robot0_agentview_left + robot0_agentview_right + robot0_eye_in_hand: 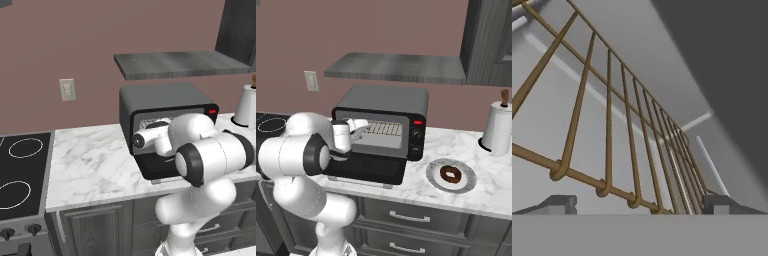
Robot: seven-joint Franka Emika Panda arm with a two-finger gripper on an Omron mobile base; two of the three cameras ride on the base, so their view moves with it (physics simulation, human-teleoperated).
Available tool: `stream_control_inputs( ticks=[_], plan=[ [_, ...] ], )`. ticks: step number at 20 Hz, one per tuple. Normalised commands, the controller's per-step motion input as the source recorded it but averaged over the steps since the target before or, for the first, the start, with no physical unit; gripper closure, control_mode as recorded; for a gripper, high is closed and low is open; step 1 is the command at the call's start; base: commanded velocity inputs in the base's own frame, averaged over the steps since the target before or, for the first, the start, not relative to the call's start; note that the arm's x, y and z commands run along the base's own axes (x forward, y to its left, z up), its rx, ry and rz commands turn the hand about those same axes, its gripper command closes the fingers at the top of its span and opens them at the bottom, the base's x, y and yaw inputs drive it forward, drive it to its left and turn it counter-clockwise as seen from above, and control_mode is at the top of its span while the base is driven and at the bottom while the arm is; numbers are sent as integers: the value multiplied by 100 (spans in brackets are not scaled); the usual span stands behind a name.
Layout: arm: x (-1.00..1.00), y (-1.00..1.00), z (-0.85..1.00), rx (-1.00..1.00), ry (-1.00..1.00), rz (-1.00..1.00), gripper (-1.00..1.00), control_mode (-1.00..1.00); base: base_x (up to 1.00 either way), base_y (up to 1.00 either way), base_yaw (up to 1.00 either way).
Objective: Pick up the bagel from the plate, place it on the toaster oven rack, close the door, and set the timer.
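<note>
The dark brown bagel [450,174] lies on the round pale plate [432,176], on the counter right of the toaster oven [386,102]. The oven's door [368,170] hangs open, folded down flat in front. My gripper [641,205] reaches into the oven cavity, open, with nothing between its fingertips [562,204]. In the hand view the wire bars of the rack [609,125] run close above and ahead of the fingers. From the right base view the rack [387,129] shows as a pale grid inside the oven, beside the white hand [356,127]. The arm hides much of the oven [165,97] in the left base view.
A tall white roll on a stand [498,130] is at the counter's right end. A grey shelf [396,67] hangs over the oven. The black cooktop [20,170] lies left of the marble counter [90,165]. Drawers [411,217] run below the counter edge.
</note>
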Motion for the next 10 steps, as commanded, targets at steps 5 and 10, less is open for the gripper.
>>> stream_control_inputs(
  ticks=[5, 10],
  plan=[
    [9, -14, -17, 0, -5, 0, -100, -100, 0, 0, 0],
    [11, -14, -4, 0, -8, 0, -100, -100, 0, 0, 0]
  ],
)
